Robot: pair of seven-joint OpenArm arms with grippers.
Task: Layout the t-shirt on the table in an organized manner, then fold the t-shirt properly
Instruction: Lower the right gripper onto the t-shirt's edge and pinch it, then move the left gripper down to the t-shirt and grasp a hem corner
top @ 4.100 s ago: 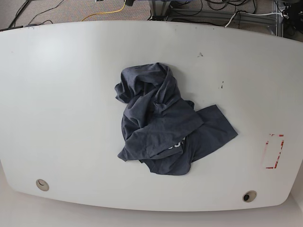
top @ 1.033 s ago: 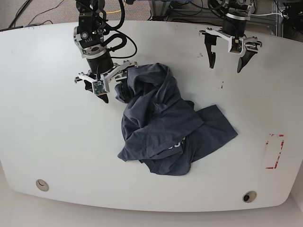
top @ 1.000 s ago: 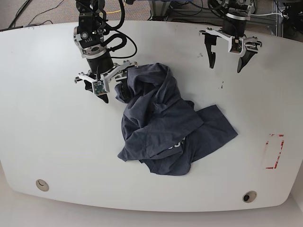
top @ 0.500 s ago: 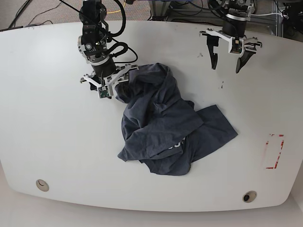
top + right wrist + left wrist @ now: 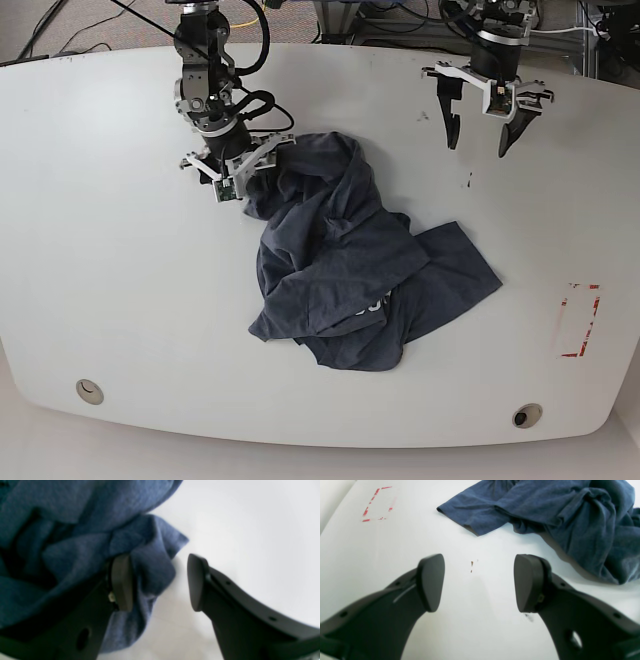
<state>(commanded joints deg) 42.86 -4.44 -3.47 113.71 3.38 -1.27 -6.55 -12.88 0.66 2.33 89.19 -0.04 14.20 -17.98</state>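
Right gripper [image 5: 157,582] is sitting w/ jaws spread at the far edge of the t-shirt [image 5: 350,260], a fold lying between the fingers. Left gripper [image 5: 477,583] is hovering spread over bare table [image 5: 100,250], shirt well apart from it.

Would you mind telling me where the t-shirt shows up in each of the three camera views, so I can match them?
Base: the t-shirt lies crumpled mid-table.
Left wrist: it fills the upper right, beyond the open left gripper.
Right wrist: it fills the left side, a fold lying between the right gripper's open fingers.
Shared landmark: the white table, under the shirt in every view.
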